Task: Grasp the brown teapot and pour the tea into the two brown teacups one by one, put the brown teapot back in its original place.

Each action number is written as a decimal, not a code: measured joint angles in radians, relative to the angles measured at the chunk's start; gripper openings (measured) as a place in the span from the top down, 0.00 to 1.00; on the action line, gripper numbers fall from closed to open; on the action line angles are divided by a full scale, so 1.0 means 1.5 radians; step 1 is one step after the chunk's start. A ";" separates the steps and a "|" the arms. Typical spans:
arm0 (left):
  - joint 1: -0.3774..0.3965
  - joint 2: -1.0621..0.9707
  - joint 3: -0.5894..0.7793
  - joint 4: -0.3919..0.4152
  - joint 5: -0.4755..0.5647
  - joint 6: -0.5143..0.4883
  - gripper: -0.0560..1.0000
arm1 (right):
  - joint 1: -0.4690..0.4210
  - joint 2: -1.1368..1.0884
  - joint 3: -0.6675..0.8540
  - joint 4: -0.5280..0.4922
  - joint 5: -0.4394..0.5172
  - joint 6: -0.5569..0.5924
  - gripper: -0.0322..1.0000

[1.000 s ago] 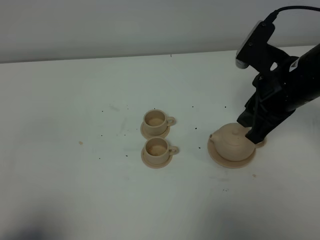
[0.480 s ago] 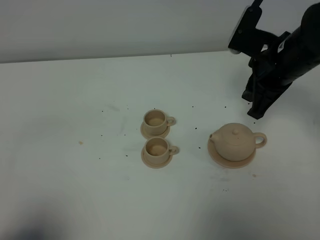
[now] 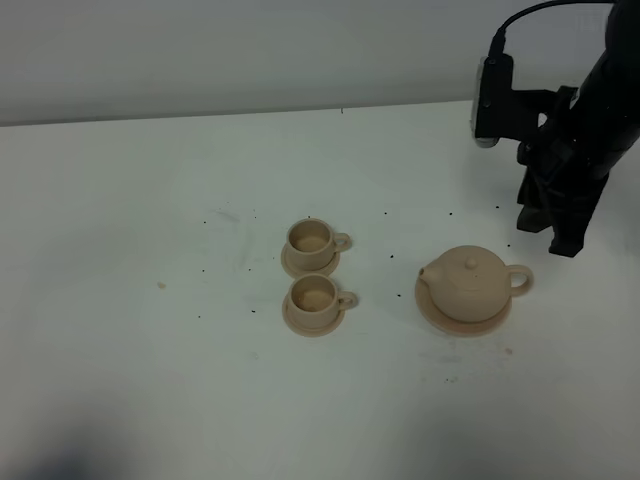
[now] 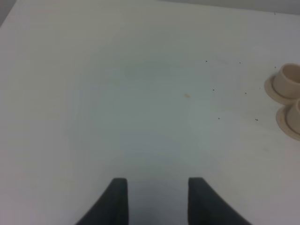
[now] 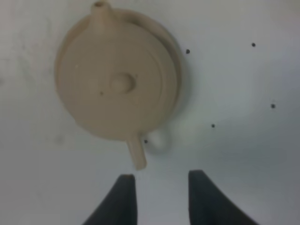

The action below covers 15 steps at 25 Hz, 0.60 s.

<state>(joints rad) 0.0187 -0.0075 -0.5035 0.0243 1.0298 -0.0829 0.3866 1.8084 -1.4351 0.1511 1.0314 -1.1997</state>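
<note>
The brown teapot (image 3: 468, 284) stands upright on its flat tan plate (image 3: 443, 313) at the right of the table, spout to the left and loop handle to the right. From above in the right wrist view the teapot (image 5: 116, 80) sits on the plate (image 5: 176, 55). My right gripper (image 3: 562, 245) (image 5: 161, 197) is open and empty. It hangs above and to the right of the teapot, apart from the handle. The two brown teacups (image 3: 311, 239) (image 3: 314, 296) stand on saucers at the table's middle. My left gripper (image 4: 157, 199) is open over bare table, and the cups (image 4: 287, 80) (image 4: 295, 117) show at that view's edge.
The white table (image 3: 150, 350) has small dark specks around the cups and teapot. A grey wall runs along its far edge. The right arm's dark body (image 3: 590, 110) stands over the back right corner.
My right gripper was down at the teapot's handle; it has let go, risen and drawn away to the right. The teapot stays on its plate. The cups have not moved.
</note>
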 joint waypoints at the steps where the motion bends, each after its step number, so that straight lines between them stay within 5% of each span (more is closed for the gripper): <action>1: 0.000 0.000 0.000 0.000 0.000 0.000 0.64 | 0.000 0.007 0.000 0.009 0.000 -0.015 0.71; 15: 0.000 0.000 0.001 0.000 0.000 0.000 0.64 | 0.002 0.078 0.000 0.030 -0.005 -0.085 0.73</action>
<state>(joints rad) 0.0187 -0.0075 -0.5022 0.0243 1.0298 -0.0826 0.3897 1.9261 -1.4353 0.1955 1.0233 -1.3275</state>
